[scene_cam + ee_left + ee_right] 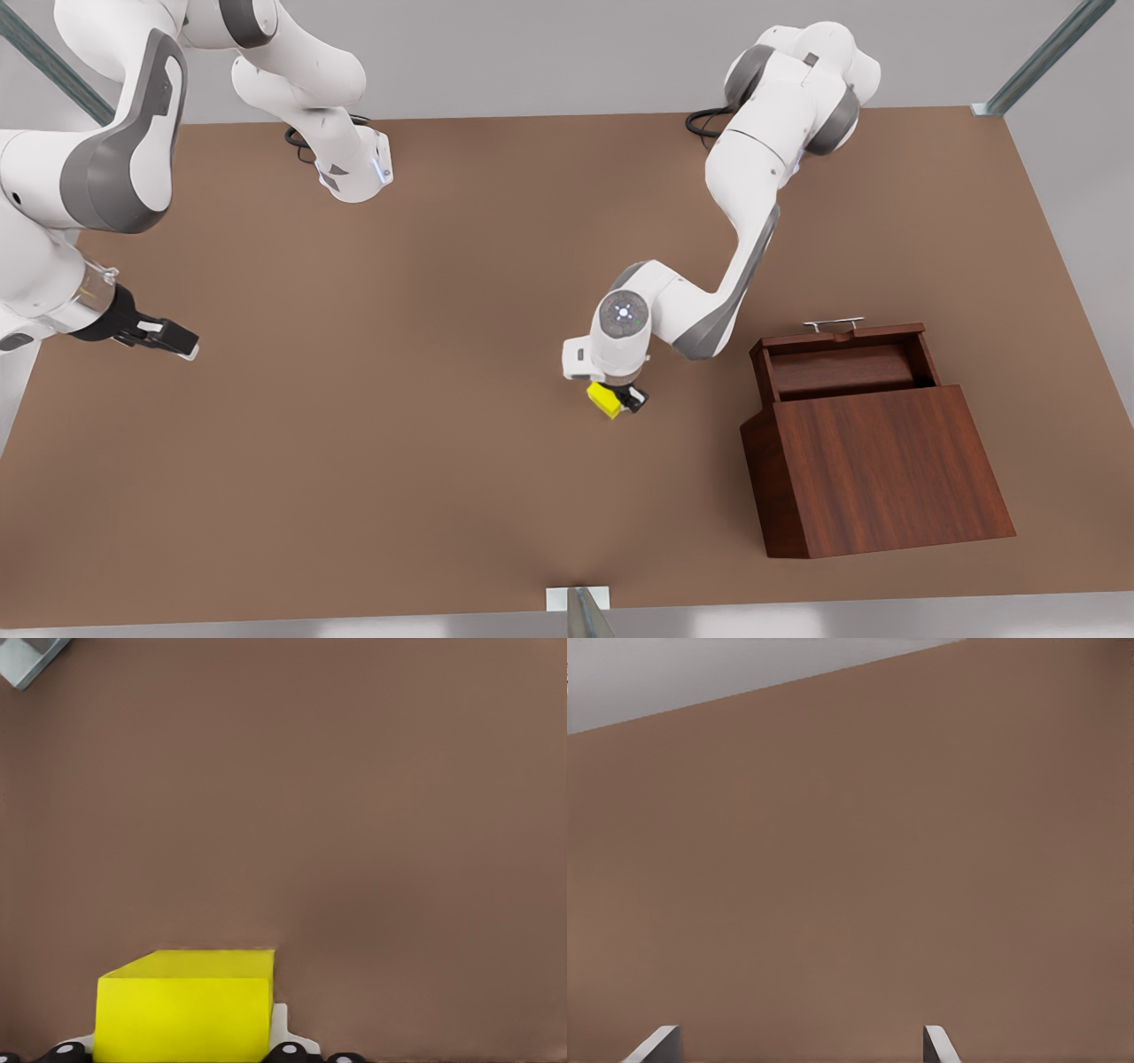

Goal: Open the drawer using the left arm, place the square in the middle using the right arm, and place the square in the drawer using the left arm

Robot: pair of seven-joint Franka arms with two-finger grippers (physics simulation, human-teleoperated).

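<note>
The square [605, 400] is a small yellow cube near the middle of the brown table [372, 425]. My left gripper [617, 398] points down over it and is shut on it. In the left wrist view the square [184, 1005] sits close between the dark fingertips [288, 1051]. The drawer [842, 361] is pulled out of the wooden box [886, 470] at the front view's right, and its silver handle [833, 324] faces the far side. My right gripper [180, 341] hangs open and empty at the front view's left; its fingers [658, 1046] frame bare tabletop.
The flat-topped box stands near the table's right edge in the front view. Both arm bases [354, 173] are mounted along the far edge. A metal bracket [578, 599] sits at the near edge, and bare table lies between the square and the drawer.
</note>
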